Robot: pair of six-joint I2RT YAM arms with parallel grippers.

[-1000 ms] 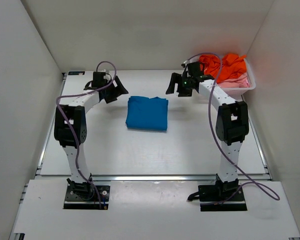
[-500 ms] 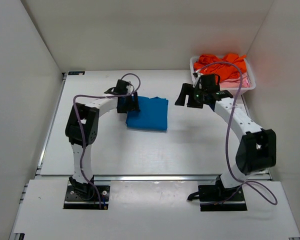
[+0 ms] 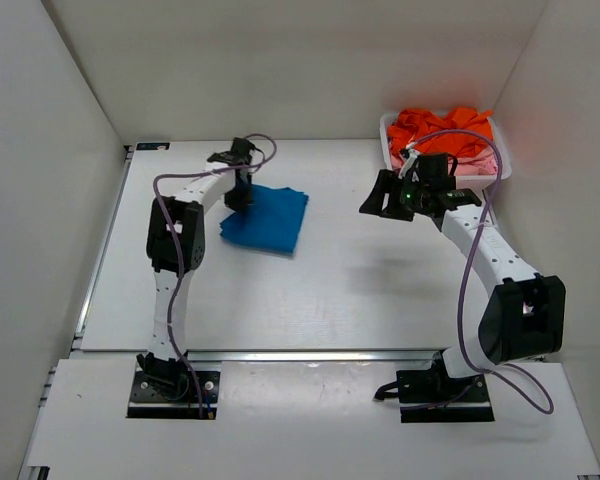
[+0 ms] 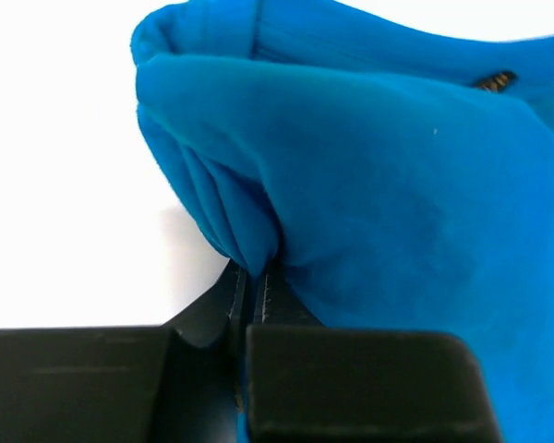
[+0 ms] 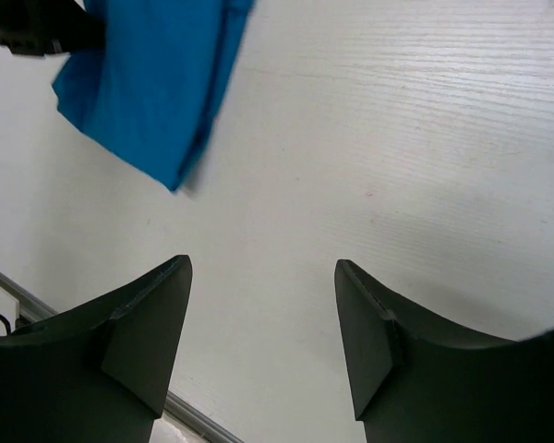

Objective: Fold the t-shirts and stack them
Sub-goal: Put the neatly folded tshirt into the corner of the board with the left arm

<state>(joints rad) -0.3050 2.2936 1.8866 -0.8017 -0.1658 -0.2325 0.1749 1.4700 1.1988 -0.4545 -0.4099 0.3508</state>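
Note:
A folded bright blue t-shirt [image 3: 268, 218] lies left of the table's middle, turned at a slant. My left gripper [image 3: 238, 198] is shut on the blue t-shirt's left edge; in the left wrist view its fingers [image 4: 256, 277] pinch a bunched fold of the blue cloth [image 4: 379, 175]. My right gripper [image 3: 387, 197] hangs open over bare table to the right of the shirt, with nothing between its fingers [image 5: 369, 332]. The blue t-shirt [image 5: 152, 83] shows at the upper left of the right wrist view. Orange t-shirts [image 3: 440, 128] and a bit of pale pink cloth [image 3: 472, 168] fill the basket.
A white lattice basket [image 3: 502, 172] stands at the back right corner, just behind my right arm. White walls close in the table on the left, back and right. A metal rail [image 3: 310, 354] runs along the table's near edge.
My left gripper has reached the blue t-shirt, shut on its left edge and dragged it left, turning it. My right arm has risen a little and moved slightly to the right and toward the near edge.

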